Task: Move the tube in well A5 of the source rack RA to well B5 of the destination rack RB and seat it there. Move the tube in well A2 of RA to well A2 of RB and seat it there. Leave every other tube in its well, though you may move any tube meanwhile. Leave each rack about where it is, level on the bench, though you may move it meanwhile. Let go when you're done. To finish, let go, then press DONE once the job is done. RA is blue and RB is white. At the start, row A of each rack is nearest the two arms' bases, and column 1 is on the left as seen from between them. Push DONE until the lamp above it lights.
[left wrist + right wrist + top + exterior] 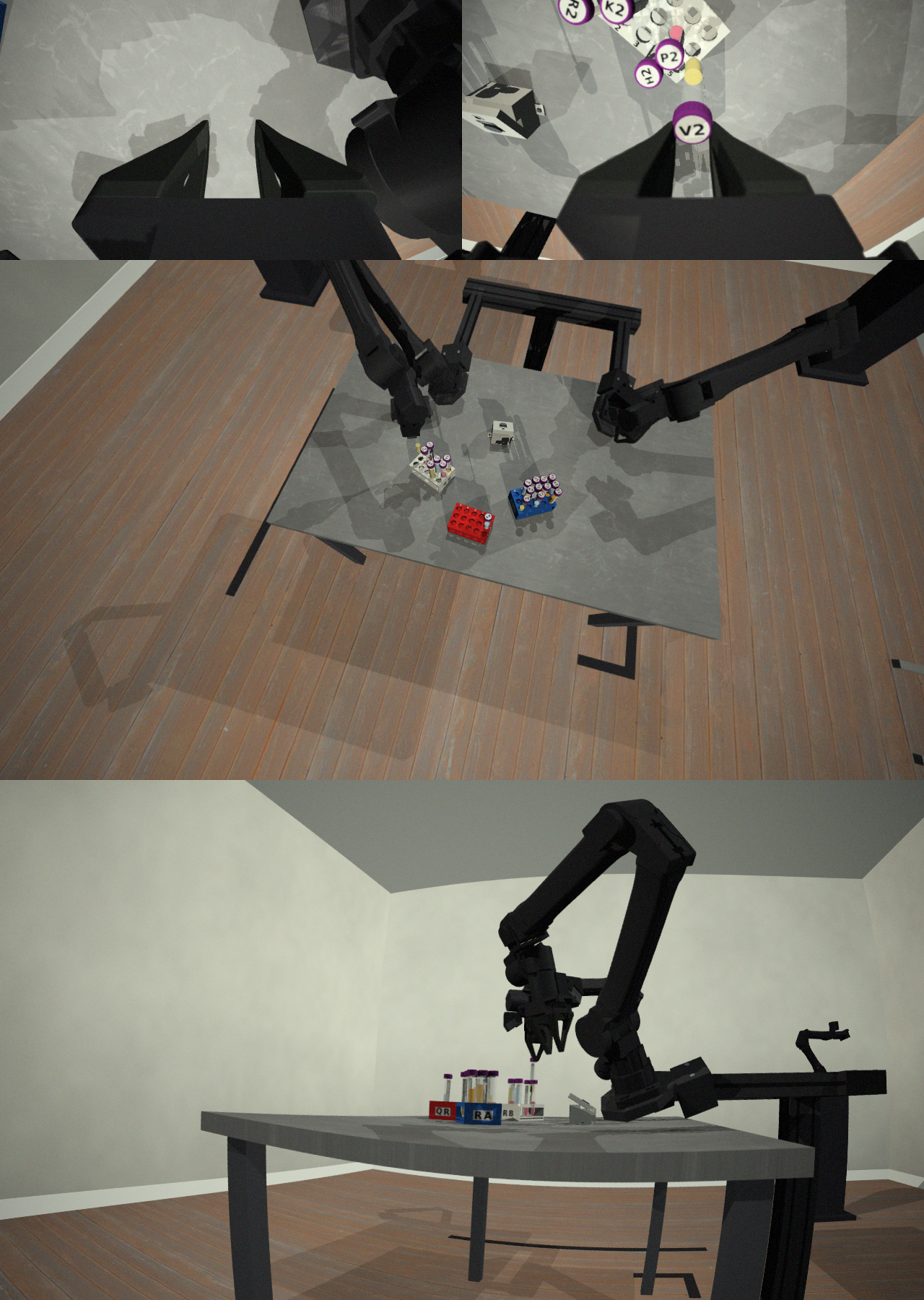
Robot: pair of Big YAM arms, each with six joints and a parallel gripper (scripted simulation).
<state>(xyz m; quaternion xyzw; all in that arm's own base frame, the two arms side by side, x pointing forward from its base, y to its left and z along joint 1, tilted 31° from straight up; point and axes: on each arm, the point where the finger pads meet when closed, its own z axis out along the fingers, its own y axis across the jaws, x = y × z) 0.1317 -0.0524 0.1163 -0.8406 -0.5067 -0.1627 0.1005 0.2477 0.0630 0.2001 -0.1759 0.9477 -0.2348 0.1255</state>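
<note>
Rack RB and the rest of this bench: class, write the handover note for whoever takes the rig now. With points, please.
Left hand (624, 440) (554, 1050) (232, 121): partly open, holding nothing.
Right hand (409, 434) (535, 1058) (693, 124): shut on tube V2 (418, 446) (532, 1069) (692, 127).
Racks: white RB (439, 487) (508, 1113) (721, 30) by the right hand; blue RA (535, 512) (483, 1114) (2, 22) apart from it.
Done: V2 is out of RA. Its original well and the other transfer's status are unclear.
Left: seat V2, check the other transfer, release, press DONE.
</note>
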